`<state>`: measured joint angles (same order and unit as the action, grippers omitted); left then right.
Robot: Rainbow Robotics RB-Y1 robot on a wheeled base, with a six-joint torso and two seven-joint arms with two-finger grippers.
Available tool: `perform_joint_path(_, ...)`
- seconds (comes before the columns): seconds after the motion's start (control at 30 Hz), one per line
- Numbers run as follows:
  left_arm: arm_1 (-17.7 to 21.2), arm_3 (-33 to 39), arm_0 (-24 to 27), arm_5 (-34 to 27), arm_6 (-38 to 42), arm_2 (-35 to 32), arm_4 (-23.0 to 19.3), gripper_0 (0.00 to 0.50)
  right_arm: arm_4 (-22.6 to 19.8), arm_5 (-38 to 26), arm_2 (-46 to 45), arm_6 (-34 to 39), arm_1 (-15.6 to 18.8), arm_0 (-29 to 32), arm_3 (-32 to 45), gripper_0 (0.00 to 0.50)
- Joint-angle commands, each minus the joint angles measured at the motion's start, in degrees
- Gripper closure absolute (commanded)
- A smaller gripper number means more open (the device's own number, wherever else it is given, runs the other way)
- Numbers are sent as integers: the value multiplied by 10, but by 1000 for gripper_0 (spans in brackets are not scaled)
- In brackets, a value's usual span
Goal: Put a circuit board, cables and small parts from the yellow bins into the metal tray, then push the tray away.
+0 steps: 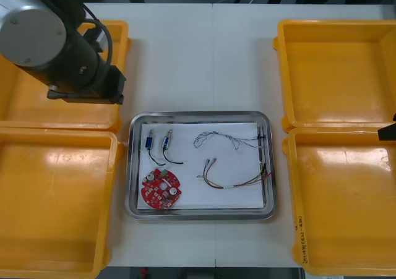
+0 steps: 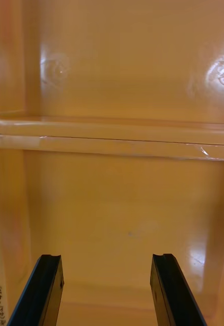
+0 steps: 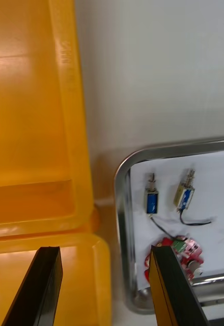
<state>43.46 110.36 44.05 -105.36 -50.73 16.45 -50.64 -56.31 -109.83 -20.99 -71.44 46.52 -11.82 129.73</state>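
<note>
Sitting mid-frame, metal tray (image 1: 201, 114) holding red circuit board (image 1: 161, 188), cables (image 1: 216, 135), small metal parts (image 1: 150, 141), left gripper (image 3: 104, 252) spread wide upper left, right gripper (image 2: 107, 260) spread wide over yellow bins (image 2: 117, 214).

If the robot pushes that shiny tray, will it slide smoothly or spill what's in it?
The metal tray looks rigid, so it likely slides in one piece over the smooth table. Its raised rim should probably keep the loose cables inside.
</note>
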Motion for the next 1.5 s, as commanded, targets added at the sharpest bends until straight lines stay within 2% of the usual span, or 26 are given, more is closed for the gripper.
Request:
perform_joint_path(0.03,58,-1,6,-35,-53,-63,-37,0,-22,-2,32,15,53,-29,40,0)
perform_joint_path(0.2,85,-10,-2,-46,-93,-98,-46,0,-23,-2,87,16,73,-54,83,0)
perform_joint_path(0.43,107,-8,-63,-46,-143,-179,-55,0,-51,-2,188,10,74,-129,120,0)
perform_joint_path(0.67,112,8,-121,-46,-177,-228,-54,0,-55,3,310,2,67,-213,142,0)
perform_joint_path(0.87,111,21,-166,-46,-186,-267,-54,0,-53,4,399,-9,33,-283,139,0)
perform_joint_path(1.2,112,51,-230,-46,-198,-323,-57,0,-33,1,487,-40,-10,-325,131,0)
perform_joint_path(1.37,111,66,-257,-46,-205,-334,-58,0,-20,1,514,-133,-38,-347,109,0)
perform_joint_path(1.5,111,86,-275,-46,-206,-340,-58,0,-3,-1,550,-181,-67,-367,94,0)
